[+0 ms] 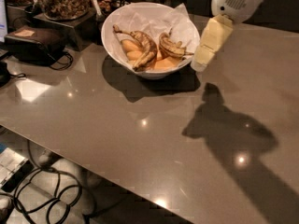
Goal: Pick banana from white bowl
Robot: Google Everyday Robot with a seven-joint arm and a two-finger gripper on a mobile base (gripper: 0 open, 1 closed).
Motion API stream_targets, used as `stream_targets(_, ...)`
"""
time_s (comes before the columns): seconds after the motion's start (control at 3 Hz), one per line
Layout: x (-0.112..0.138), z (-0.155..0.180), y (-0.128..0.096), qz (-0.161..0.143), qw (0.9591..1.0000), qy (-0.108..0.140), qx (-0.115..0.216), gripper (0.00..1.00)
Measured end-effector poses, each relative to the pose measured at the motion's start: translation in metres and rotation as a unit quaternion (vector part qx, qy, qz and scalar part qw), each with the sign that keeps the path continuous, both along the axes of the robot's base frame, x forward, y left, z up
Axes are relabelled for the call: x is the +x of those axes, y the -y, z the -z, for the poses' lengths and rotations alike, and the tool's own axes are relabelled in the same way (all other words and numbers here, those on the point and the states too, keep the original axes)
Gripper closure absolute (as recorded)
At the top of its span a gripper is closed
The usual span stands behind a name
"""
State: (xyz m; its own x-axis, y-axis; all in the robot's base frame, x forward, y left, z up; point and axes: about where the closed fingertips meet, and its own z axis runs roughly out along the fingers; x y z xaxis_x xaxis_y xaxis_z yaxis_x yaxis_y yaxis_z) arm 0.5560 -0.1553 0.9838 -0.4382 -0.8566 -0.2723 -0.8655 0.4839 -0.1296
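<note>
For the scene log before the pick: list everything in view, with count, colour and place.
bowl: one, white, paper-lined, back of the table
banana: one, yellow-brown, short and curved, right side of the bowl
long banana: one, brown-streaked, middle of the bowl
round fruits: several, orange-yellow, under the bananas
table: one, glossy grey-brown, fills most of the view
jars: three, clear, brown nuts inside, back left
dark case: one, black-brown, left end of the table
cables: black, floor at lower left
gripper: one, cream, above the table just right of the bowl
</note>
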Motion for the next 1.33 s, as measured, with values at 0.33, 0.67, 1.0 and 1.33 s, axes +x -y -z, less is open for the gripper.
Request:
stream_targets(0.33,0.031,0.009,-0.020,0.020,0.9995,-0.016,-0.016,0.00)
stream_targets(0.67,0.041,0.007,-0.028,0.018,0.9998,-0.002,-0.009,0.00)
stream_targets(1.0,0.053,0.006,-0.042,0.030,0.9993,0.002,0.023,0.00)
stream_targets(1.33,0.064,0.000,-0.060,0.040,0.9986,0.003,0.036,0.00)
